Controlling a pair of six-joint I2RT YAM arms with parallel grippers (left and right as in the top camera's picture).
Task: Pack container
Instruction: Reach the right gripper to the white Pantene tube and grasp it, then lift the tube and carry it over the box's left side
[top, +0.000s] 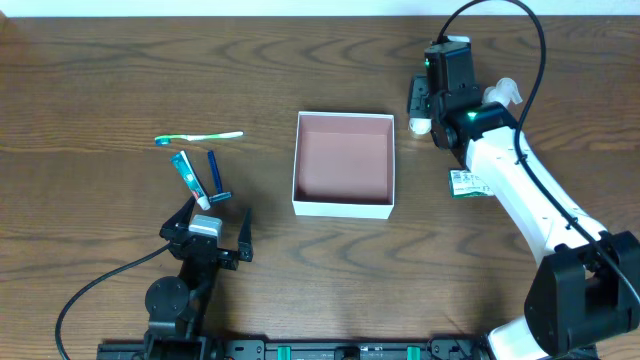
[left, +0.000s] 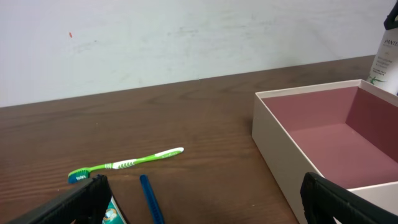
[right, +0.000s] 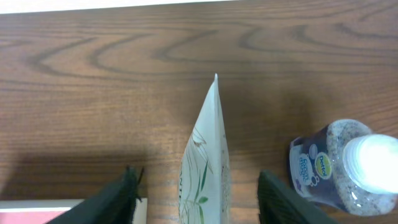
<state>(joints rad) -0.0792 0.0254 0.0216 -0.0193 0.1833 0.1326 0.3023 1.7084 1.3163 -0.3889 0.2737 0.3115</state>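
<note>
The right tool (top: 417, 100), upper right, straddles a white plastic tube (right: 208, 137) without touching; the left tool (top: 215, 225), lower left, gapes empty.

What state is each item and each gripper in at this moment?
container: empty, nothing packed.
white tube: between the right fingers, gaps both sides, not gripped.
right gripper: open, straddling the tube.
left gripper: open, empty.
toothbrush: flat on the table, outside the container.
toothpaste: flat on the table.
blue-handled tool: flat beside the toothpaste.
soap bottle: on its side beside the tube.
</note>
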